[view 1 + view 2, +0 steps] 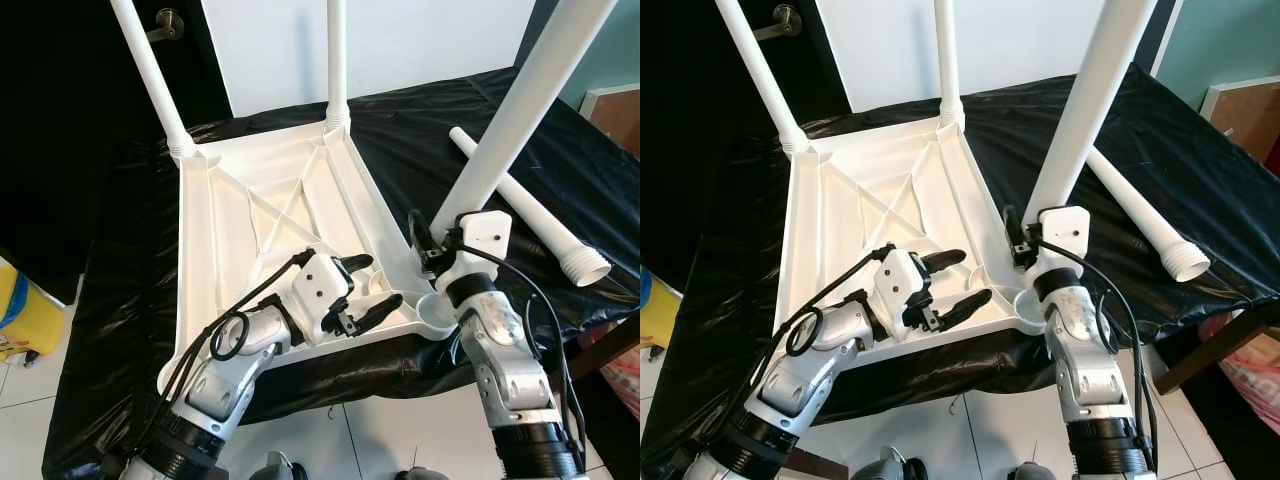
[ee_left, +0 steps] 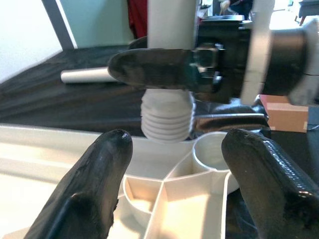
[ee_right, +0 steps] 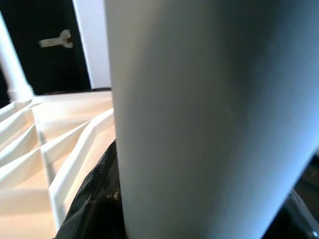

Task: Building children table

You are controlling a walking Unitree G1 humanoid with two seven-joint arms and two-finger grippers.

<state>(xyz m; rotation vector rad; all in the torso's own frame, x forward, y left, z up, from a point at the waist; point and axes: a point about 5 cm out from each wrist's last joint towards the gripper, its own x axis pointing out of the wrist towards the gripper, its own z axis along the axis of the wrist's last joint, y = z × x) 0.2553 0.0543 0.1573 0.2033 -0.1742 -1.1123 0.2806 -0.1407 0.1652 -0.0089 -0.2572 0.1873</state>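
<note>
A white children's table top [image 1: 255, 215] lies upside down on a black-covered surface, with two white legs [image 1: 150, 75] standing at its far corners. My right gripper [image 1: 432, 245] is shut on a third leg [image 1: 530, 85], which it holds tilted. That leg's threaded end [image 2: 167, 119] hovers just over the round socket [image 2: 212, 149] at the near right corner. The leg [image 3: 209, 124] is close up in the right wrist view. My left gripper [image 1: 380, 281] is open, its fingers [image 2: 94, 184] spread over the ribbed near edge beside that socket, holding nothing.
A fourth leg [image 1: 530, 215] lies loose on the black cover [image 1: 120, 300] to the right, threaded end toward me. The cover's near edge drops to tiled floor. A yellow object [image 1: 25, 310] sits low at the left, and a door handle [image 1: 168, 22] is at the back.
</note>
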